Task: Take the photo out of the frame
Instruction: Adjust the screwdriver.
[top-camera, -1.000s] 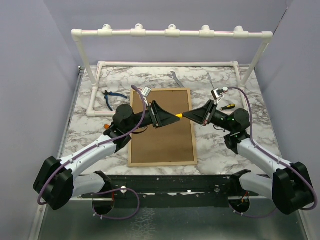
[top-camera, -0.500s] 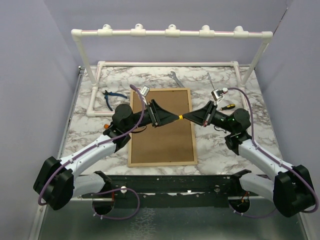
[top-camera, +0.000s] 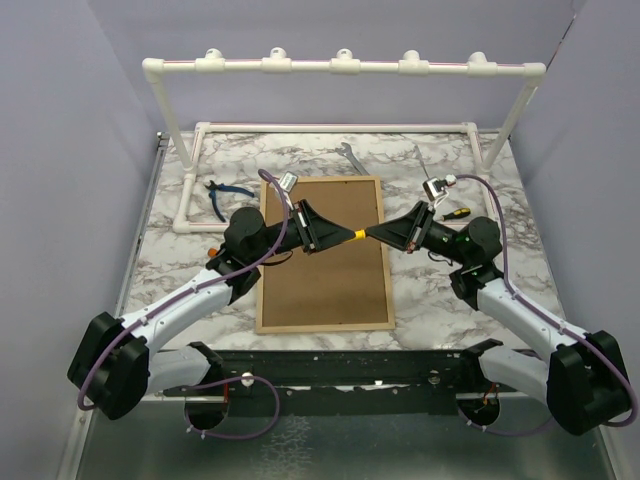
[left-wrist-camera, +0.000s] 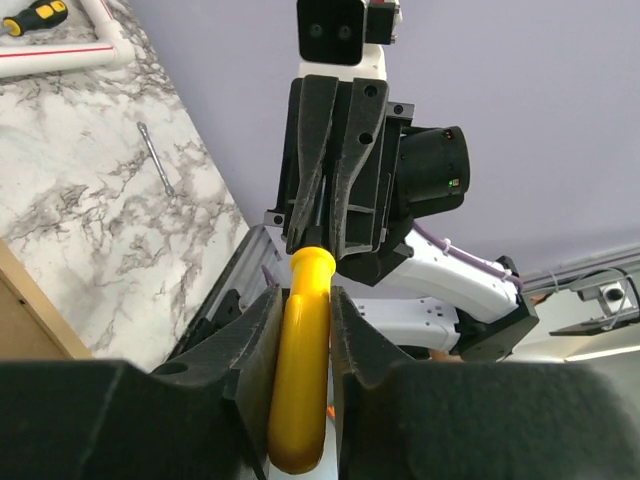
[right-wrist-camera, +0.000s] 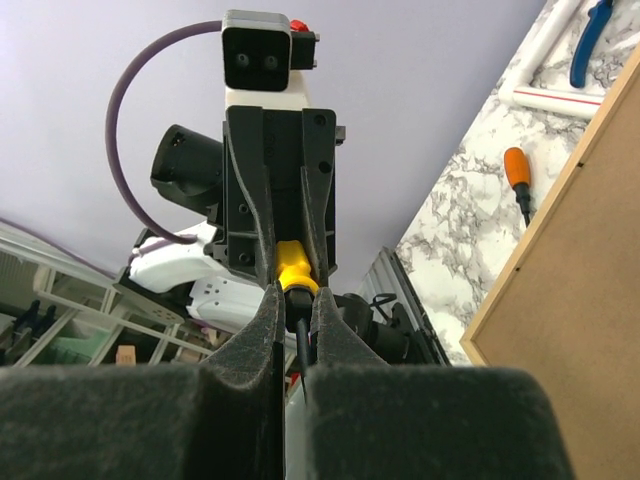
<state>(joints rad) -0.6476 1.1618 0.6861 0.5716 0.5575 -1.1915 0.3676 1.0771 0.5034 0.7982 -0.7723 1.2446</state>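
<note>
Above the bench (top-camera: 430, 300) centre, the frame (top-camera: 325, 290) lay flat, brown fibreboard back up, long sides running 12 to 6 o'clock. The photo was not visible; judged to be under the back panel, so not yet removed.

Left claw (top-camera: 343, 233) came in from 9 o'clock and right claw (top-camera: 375, 231) from 3 o'clock, meeting tip to tip over the frame's upper half. A yellow-handled tool (top-camera: 357, 235) bridged them.
- Left wrist view: left claw still closing on the yellow handle, one finger at each side.
- Right wrist view: right claw pinched nearly together on the dark shaft just beyond the handle.

Bench items:
- blue pliers (top-camera: 225, 196) at 10 o'clock of the frame
- a wrench (top-camera: 352, 157) at 12 o'clock
- a screwdriver (top-camera: 456, 212) at 2 o'clock
- white pipe rack (top-camera: 340, 66) along the far edge

Step in hand, as judged: mid-air handover of the tool, right claw gripping, left claw still closing. The direction of transfer could not be told.

Next move calls for one claw to let go while the other holds firm. The tip then goes down to whatever holds the back; no clips could be made out at this size.
</note>
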